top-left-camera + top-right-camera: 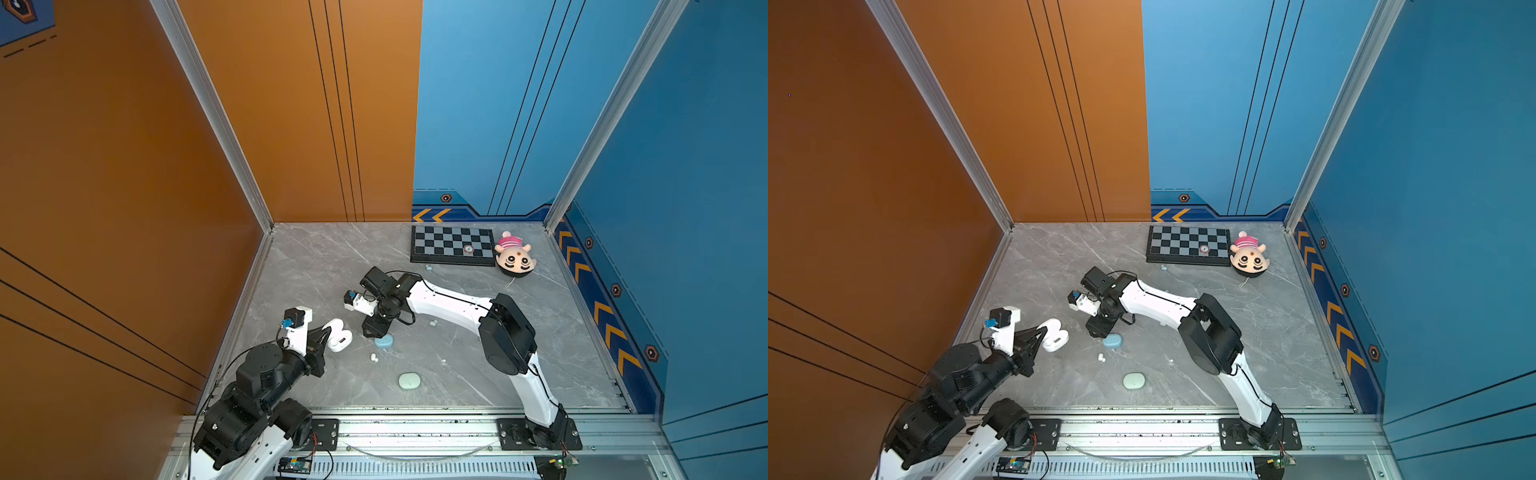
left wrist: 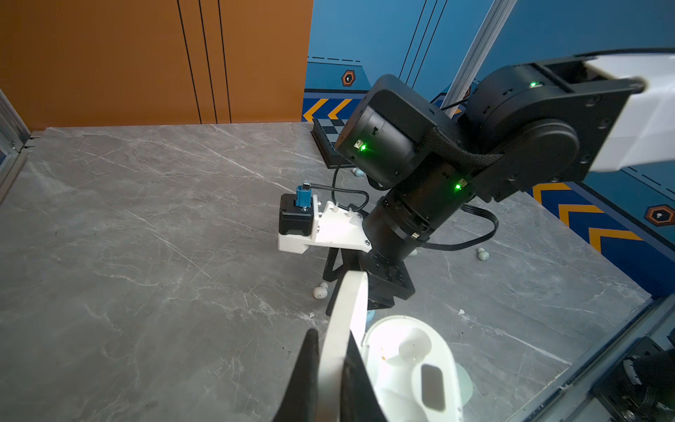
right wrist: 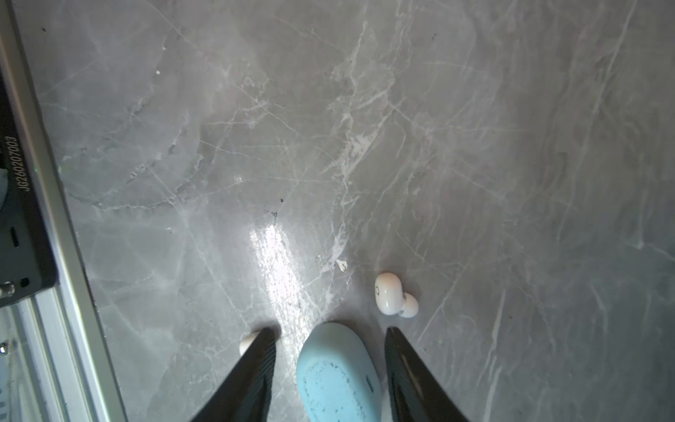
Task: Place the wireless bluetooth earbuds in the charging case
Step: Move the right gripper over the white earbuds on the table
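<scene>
My left gripper (image 2: 330,334) clamped on lid (image 2: 350,299) of open white case (image 2: 409,361). My right gripper (image 3: 330,329) jaws apart, straddling blue case (image 3: 338,380), not touching. White earbud (image 3: 392,294) on desk (image 3: 255,128) just beside it.

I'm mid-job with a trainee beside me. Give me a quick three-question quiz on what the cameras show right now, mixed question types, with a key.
1. True or false: a white earbud lies beside the pale blue case.
2. The left gripper holds: A the pale blue case, B the white charging case by its lid, C nothing.
3. What sits between the open jaws of the right gripper?
Key: 1 true; 2 B; 3 the pale blue case.
</scene>
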Controlling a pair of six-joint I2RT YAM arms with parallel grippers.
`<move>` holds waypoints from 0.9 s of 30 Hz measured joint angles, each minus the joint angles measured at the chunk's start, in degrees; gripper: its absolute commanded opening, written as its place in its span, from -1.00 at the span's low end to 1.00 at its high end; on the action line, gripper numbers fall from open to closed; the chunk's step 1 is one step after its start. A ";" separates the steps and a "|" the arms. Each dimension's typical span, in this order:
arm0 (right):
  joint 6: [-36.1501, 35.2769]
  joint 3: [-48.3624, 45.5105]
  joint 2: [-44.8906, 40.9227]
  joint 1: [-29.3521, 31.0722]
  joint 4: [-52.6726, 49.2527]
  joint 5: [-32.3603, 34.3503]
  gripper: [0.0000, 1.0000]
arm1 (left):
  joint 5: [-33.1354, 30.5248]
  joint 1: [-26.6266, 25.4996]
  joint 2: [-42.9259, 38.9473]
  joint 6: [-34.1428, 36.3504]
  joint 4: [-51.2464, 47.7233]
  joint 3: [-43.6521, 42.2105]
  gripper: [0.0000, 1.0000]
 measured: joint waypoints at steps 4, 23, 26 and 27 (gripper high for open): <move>-0.81 1.81 2.08 0.07 -0.57 1.38 -0.01 | 0.00 0.00 -0.17 0.00 -0.24 0.00 -1.00; -1.97 5.75 7.74 0.22 -1.07 2.95 -0.21 | -0.02 0.00 -1.51 0.00 -0.35 0.00 -1.00; -2.01 5.35 7.74 0.22 -1.07 2.97 -0.29 | -0.02 0.00 -1.49 -0.02 -0.35 0.00 -1.00; -1.99 5.25 7.74 0.22 -1.09 2.97 -0.30 | -0.04 0.00 -1.49 -0.02 -0.35 0.00 -1.00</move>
